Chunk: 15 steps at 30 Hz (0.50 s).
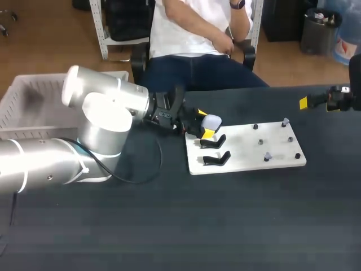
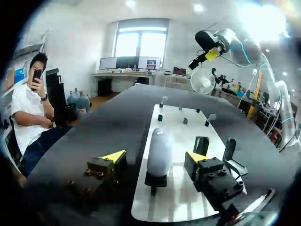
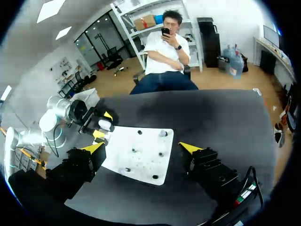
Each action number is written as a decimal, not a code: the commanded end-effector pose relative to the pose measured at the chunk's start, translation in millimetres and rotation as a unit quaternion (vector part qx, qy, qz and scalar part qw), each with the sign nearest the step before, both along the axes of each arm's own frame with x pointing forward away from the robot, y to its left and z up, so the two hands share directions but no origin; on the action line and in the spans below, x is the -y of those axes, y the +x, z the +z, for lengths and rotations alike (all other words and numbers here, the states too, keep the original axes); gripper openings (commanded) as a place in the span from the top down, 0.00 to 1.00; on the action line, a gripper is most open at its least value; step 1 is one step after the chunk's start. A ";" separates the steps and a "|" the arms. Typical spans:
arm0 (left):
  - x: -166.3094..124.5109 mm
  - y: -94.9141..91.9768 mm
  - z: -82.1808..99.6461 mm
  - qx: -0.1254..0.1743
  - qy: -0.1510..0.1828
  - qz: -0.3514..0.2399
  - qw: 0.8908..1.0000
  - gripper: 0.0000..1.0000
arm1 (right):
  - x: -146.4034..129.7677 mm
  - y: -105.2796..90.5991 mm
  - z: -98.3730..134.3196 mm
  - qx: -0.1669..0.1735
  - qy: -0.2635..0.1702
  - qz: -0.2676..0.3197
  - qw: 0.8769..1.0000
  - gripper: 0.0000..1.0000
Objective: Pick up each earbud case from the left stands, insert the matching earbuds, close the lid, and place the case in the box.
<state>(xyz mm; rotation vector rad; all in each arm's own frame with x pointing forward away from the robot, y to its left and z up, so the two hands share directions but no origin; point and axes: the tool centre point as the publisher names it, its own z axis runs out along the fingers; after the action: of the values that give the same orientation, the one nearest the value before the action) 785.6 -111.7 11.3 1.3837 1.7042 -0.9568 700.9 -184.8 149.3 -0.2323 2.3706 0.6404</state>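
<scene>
A white earbud case [image 1: 212, 121] stands upright on a black stand at the far-left corner of the white board [image 1: 248, 152]. My left gripper [image 1: 205, 123] straddles it. In the left wrist view the case [image 2: 160, 149] sits between the yellow-tipped fingers [image 2: 114, 156], with a gap on each side, so the left gripper [image 2: 155, 157] is open. Two empty black stands [image 1: 215, 150] are beside it. Small earbuds [image 1: 286, 121] rest on pegs at the board's right half. My right gripper [image 1: 307, 103] hangs open above the table's far right, and the right gripper [image 3: 141, 148] holds nothing.
A pale plastic box [image 1: 28, 104] stands off the table's left end, behind my left arm. The board carries several short black pegs [image 1: 260, 141]. Dark table surface [image 1: 225, 226] lies in front of the board.
</scene>
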 end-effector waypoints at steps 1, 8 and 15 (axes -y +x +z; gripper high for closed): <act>2.5 2.7 -0.5 -0.002 0.000 -0.002 1.000 0.22 | -0.2 -0.2 0.0 0.000 -0.001 -0.001 1.000 0.00; 6.5 2.4 1.4 -0.002 -0.002 -0.004 1.000 0.25 | -0.2 -0.2 0.0 0.000 -0.001 -0.001 1.000 0.00; 9.8 1.4 -1.0 -0.006 -0.002 -0.006 1.000 0.32 | -0.2 -0.2 0.0 0.000 -0.001 -0.001 1.000 0.00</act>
<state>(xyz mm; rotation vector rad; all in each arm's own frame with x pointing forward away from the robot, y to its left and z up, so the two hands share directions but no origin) 783.2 -119.1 11.2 1.3830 1.6979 -0.9712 700.9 -184.8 149.3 -0.2323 2.3706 0.6404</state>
